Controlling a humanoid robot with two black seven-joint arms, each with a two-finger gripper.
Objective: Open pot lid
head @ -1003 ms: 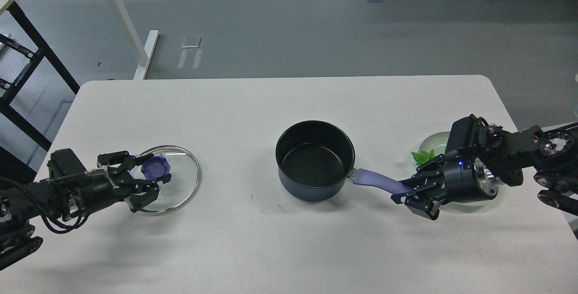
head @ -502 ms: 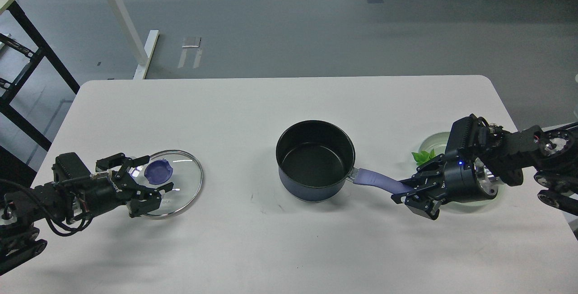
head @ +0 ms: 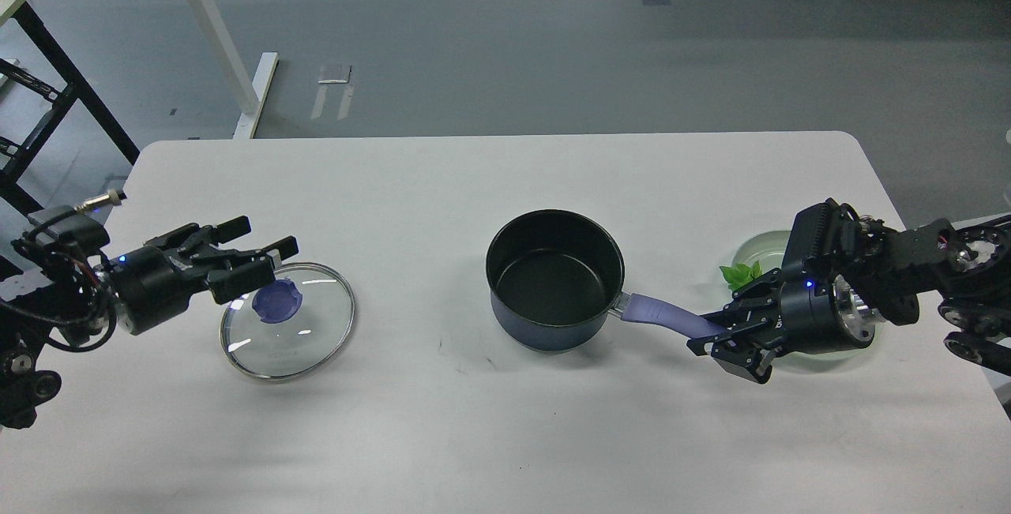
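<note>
A dark blue pot (head: 554, 281) stands open in the middle of the white table (head: 490, 174), its purple handle (head: 667, 318) pointing right. The glass lid (head: 288, 321) with a purple knob (head: 276, 300) lies flat on the table at the left, apart from the pot. My left gripper (head: 257, 249) is open and empty, raised just above the lid's far left edge. My right gripper (head: 723, 336) is shut on the end of the pot handle.
A round pale green plate with green leaves (head: 740, 273) sits at the right, partly hidden behind my right arm. A black rack (head: 31, 103) and a white table leg (head: 213, 40) stand on the floor beyond the table's far left.
My left gripper let go of the lid knob, then rose and pulled back to the left. The lid now lies flat on the table. The pot shifted slightly right.
</note>
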